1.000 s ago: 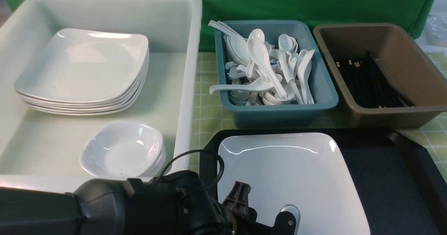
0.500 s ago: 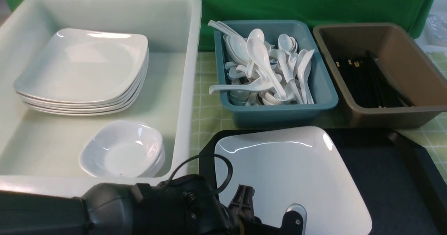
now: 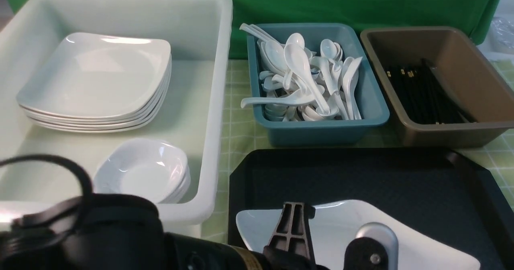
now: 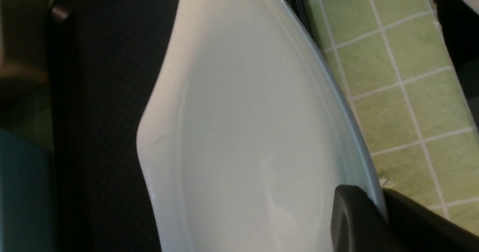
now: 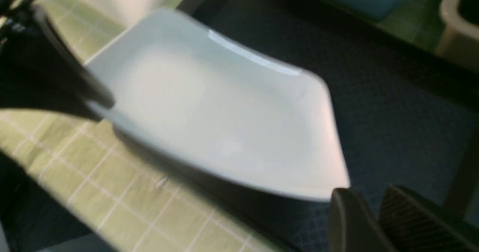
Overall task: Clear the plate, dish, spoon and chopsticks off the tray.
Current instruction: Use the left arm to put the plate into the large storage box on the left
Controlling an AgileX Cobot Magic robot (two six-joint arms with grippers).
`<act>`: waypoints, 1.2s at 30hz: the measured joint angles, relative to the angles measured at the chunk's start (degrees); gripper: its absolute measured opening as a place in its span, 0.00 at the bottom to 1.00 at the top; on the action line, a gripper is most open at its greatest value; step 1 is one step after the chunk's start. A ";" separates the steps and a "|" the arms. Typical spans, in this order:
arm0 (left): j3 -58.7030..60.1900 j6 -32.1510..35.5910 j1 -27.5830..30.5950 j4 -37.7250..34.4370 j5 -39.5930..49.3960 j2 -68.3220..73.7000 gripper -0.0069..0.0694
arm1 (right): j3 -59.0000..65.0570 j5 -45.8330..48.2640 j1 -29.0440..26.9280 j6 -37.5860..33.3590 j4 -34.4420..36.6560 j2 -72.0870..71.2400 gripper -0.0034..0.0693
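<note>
Clamped by the near-left rim in the left gripper, jaws tight on the edge: the plate, hanging above the near end of the tray. Probably bound left for the stacked plates, over the tall wall of the white tub; open room above. Off to the plate's right, empty: the right gripper; too blurred to tell whether parted.

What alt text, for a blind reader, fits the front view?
The left gripper grips a white plate over the near end of a black tray. Behind: white tub of crockery, teal bin of spoons, brown bin of chopsticks.
</note>
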 joint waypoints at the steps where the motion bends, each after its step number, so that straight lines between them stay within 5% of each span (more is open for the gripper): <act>1: -0.25 0.00 0.00 -0.21 0.37 -0.53 0.13 | -0.65 0.06 0.00 0.78 -1.09 -0.05 0.27; 16: -5.83 3.97 -1.14 -3.24 2.52 -7.08 0.13 | -6.12 5.17 0.00 11.86 -18.01 -0.11 0.27; 23: -12.09 -2.62 2.73 5.55 2.03 -8.94 0.13 | -6.35 5.17 0.00 13.40 -19.23 -0.11 0.27; 29: -12.98 -7.69 21.36 12.59 2.31 -8.44 0.13 | -6.35 -7.45 0.00 13.47 -13.92 0.19 0.10; 36: -12.98 -7.89 42.91 16.74 1.84 -2.45 0.13 | -6.35 -17.19 0.00 6.89 -7.58 3.28 0.08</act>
